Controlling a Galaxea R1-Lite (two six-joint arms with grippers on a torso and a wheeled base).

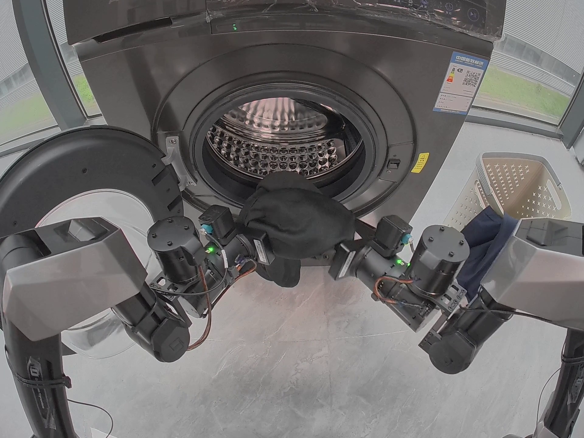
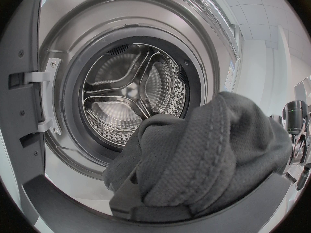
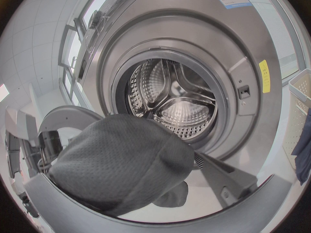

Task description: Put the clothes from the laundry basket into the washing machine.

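Both grippers moving, head view: a dark garment (image 1: 298, 220) is sitting bunched between the left gripper (image 1: 260, 252) and the right gripper (image 1: 344, 261). It is just in front of the washer (image 1: 426, 123) opening, level with its lower rim, with a tail hanging beneath. The cloth is covering the ends of both grippers, so whether either is clamped on it cannot be told. The door (image 1: 79, 171) is standing swung wide on the robot's left (leaving the way in free). The basket (image 1: 523, 184) is standing on the floor to the right of the washer, with a blue cloth (image 1: 486, 238) draping over its near rim; this is more to load, by my judgement.

Left wrist view: the garment is mounding close before the camera, and the drum (image 2: 129, 94) is lying bare behind it.

Right wrist view: the same bundle is sitting near the opening's lower edge, apparently not past it. Support from one gripper or both is probably stopping the loose fabric sagging to the floor. The next push needs to carry it over the rim.
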